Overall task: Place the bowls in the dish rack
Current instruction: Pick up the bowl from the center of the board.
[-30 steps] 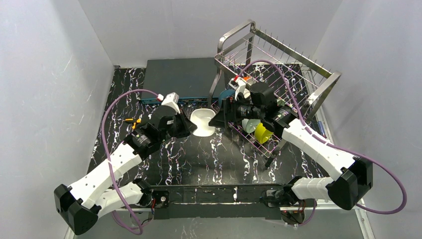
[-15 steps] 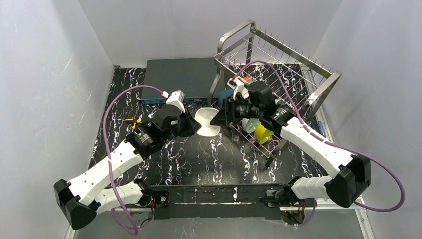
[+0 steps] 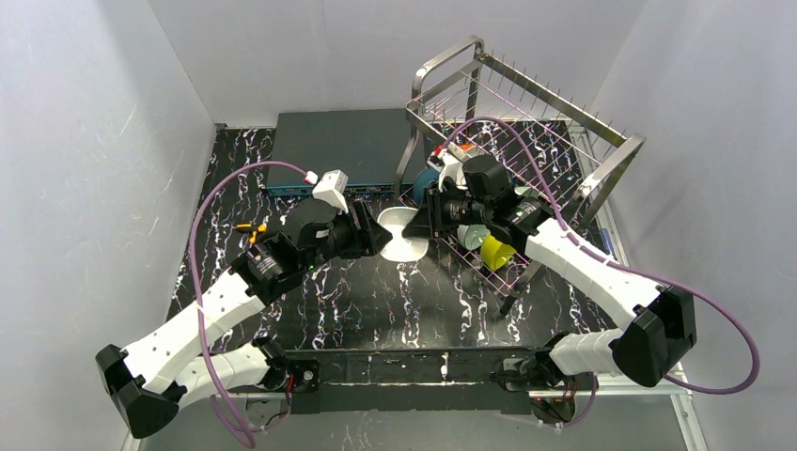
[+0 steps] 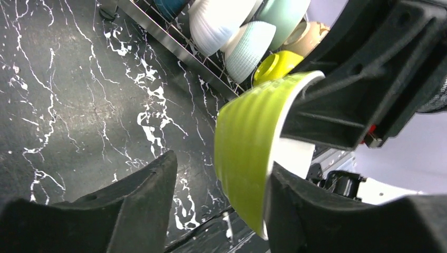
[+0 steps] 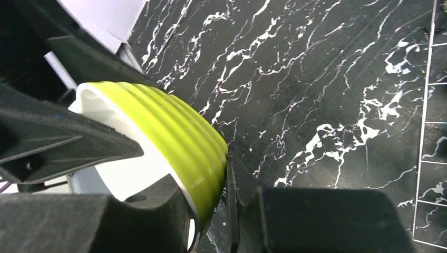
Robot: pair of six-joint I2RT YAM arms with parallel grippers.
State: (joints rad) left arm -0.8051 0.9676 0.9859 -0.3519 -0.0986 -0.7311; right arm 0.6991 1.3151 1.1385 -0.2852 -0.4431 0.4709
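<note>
Shifted right since 1 s ago: yellow-green bowl (image 3: 402, 235), mid-air between arms | left gripper (image 4: 221, 168) parted, loose | right gripper (image 5: 211, 184) pinches rim | dish rack (image 3: 616, 155) just right, right arm nearer

our two arms, the left arm (image 3: 209, 312) and the right arm (image 3: 575, 259), wear white shells on the long links, with black joint housings and black elbow caps. a purple cable (image 3: 194, 252) loops along each one. a small white camera block (image 3: 331, 185) tops each wrist. our jaws are matte black, angular plastic.
</note>
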